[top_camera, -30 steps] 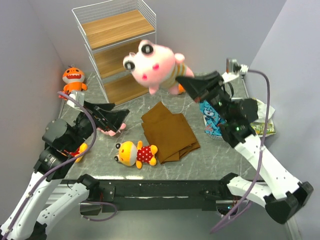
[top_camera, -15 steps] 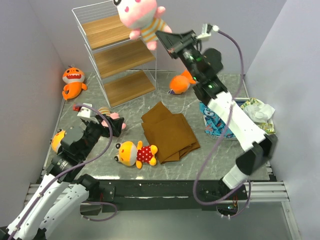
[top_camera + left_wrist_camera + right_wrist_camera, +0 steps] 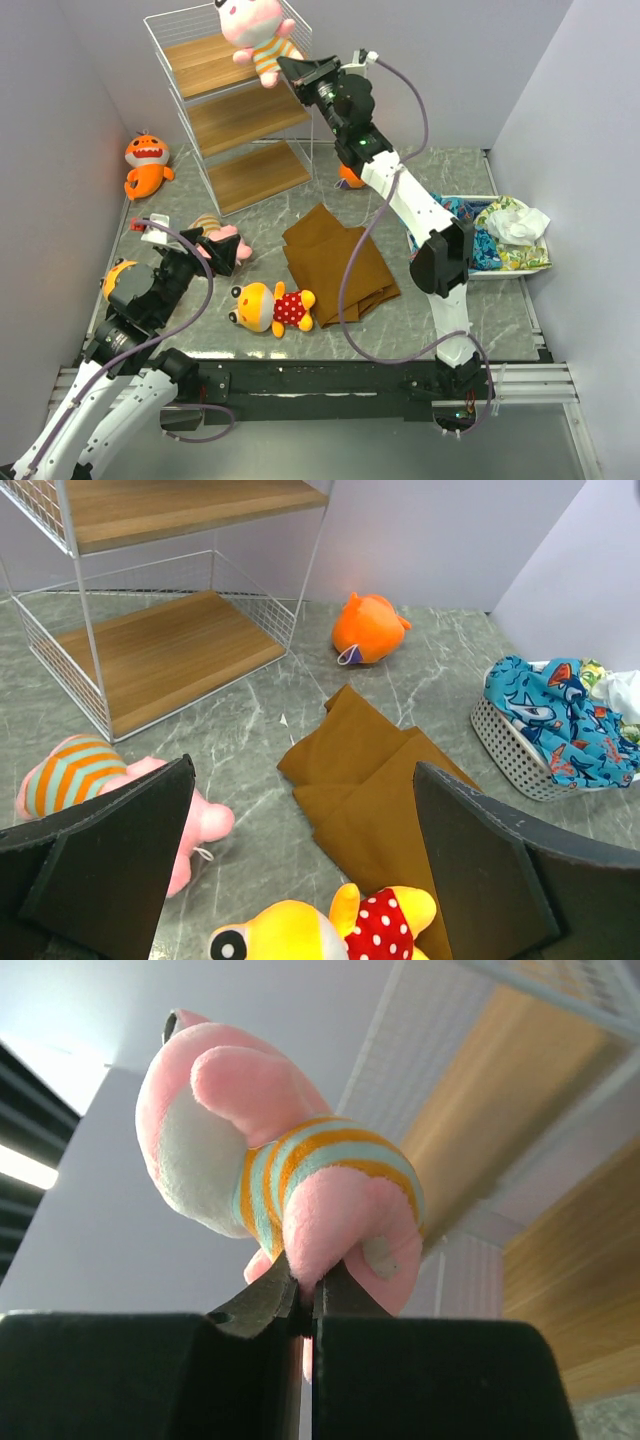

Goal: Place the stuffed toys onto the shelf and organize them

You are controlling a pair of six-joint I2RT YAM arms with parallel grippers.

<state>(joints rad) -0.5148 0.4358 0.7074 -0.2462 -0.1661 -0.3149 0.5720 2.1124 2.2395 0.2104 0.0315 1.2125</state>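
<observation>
We log the right arm (image 3: 400, 195) stretched high and forward, right gripper (image 3: 288, 70) pinching the pink toy (image 3: 255, 30) by its rear over the shelf (image 3: 205, 58) top board. The left arm (image 3: 130, 310) crouches low, left gripper (image 3: 300, 775) spread wide, holding nothing.

The head of the pink toy (image 3: 258, 30) is cut by the top edge; one orange shark (image 3: 347, 181) (behind the right arm (image 3: 396, 196)) barely shows.
</observation>
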